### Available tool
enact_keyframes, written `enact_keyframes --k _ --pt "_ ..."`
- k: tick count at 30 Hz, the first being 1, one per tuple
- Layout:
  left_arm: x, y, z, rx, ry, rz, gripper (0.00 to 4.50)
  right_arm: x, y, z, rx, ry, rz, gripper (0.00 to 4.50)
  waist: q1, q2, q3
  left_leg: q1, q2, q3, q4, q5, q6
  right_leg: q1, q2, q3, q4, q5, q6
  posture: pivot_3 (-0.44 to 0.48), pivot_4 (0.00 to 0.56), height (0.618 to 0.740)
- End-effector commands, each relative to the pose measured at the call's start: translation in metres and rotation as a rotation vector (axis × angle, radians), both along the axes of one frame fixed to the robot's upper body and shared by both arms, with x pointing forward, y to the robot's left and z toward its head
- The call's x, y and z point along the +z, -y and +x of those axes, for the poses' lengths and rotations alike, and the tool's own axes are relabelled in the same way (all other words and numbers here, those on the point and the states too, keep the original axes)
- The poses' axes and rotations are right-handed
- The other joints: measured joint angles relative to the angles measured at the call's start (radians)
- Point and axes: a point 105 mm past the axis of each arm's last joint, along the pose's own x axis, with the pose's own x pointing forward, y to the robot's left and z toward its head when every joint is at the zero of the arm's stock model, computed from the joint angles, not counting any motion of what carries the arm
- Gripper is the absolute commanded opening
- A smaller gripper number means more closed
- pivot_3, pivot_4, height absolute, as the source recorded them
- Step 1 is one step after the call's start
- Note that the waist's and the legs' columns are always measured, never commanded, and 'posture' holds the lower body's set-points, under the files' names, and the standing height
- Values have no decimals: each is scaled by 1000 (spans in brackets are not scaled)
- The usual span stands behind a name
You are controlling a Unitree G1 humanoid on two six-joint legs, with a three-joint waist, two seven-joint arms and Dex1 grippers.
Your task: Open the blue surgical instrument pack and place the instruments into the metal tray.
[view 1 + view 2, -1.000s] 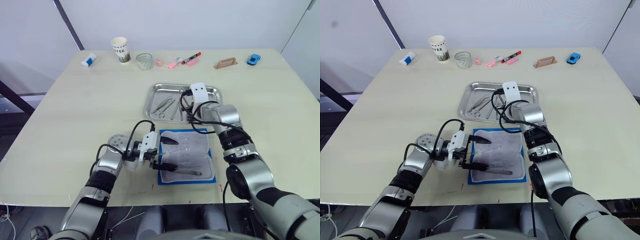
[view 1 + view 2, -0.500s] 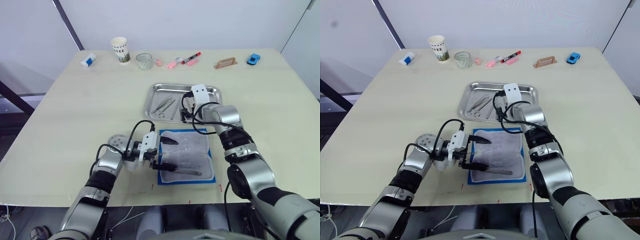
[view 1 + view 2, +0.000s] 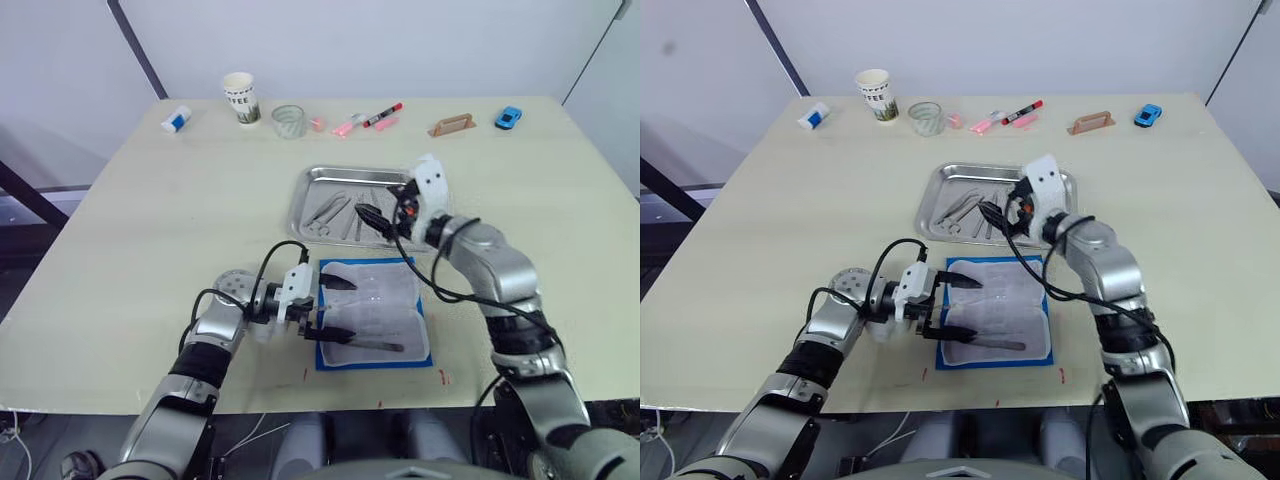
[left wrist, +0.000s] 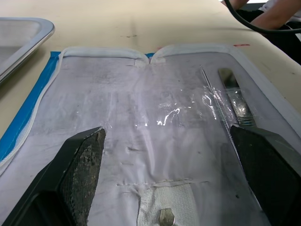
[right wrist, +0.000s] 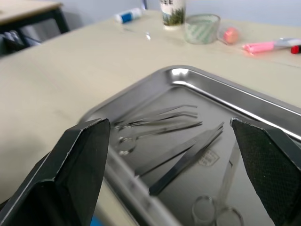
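The blue surgical instrument pack [image 3: 372, 312] lies open on the table, its pale lining up. Two slender instruments [image 3: 377, 346] still lie in it, seen under the clear lining [image 4: 235, 99]. My left gripper [image 3: 336, 309] is open at the pack's left edge, its fingers spread over the lining. The metal tray [image 3: 310, 181] sits just beyond the pack with several instruments [image 3: 328, 210] in it: ring-handled forceps [image 5: 155, 126] and tweezers [image 5: 188, 150]. My right gripper [image 3: 374, 220] hovers open above the tray's middle, nothing between its fingers.
Along the far edge stand a white-and-blue tube [image 3: 177, 120], a paper cup [image 3: 240, 98], a glass [image 3: 288, 121], pink [image 3: 347, 125] and red [image 3: 382, 115] markers, a wooden block [image 3: 450, 125] and a blue toy car [image 3: 508, 118].
My right gripper has opened over the tray, and its arm has swung out to the right and lifted. The left gripper and the pack have stayed where they were.
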Motion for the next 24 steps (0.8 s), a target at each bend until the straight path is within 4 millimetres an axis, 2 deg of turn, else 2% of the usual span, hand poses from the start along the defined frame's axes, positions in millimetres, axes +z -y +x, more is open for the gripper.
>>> enact_keyframes --k 1,6,9,16,24 --pt "-23 -1 -14 -20 -112 24 4500 26 11 -31 156 113 60 4478 2 0 0 0 0 0 0 0 0 0 0 0 0 0 0 0 150 740" --pt "-17 -7 -11 -36 -110 24 4500 13 39 -71 323 107 -59 4478 3 -2 1 0 0 0 0 0 1 0 1 0 -1 0 0 0 150 740" --pt "-14 -11 -9 -42 -109 23 4500 5 51 -84 367 88 -116 4478 2 -4 3 1 0 0 0 0 1 0 2 1 -1 0 0 0 150 740" --pt "-15 -22 -9 -59 -114 55 4500 -14 51 -109 484 57 -227 4478 3 -7 5 1 0 0 0 0 1 0 2 1 0 0 0 0 150 740" --pt "-20 -27 -7 -59 -105 80 4500 -31 56 -122 548 40 -382 4478 3 -9 6 3 0 0 0 0 1 1 3 2 0 0 0 0 150 740"
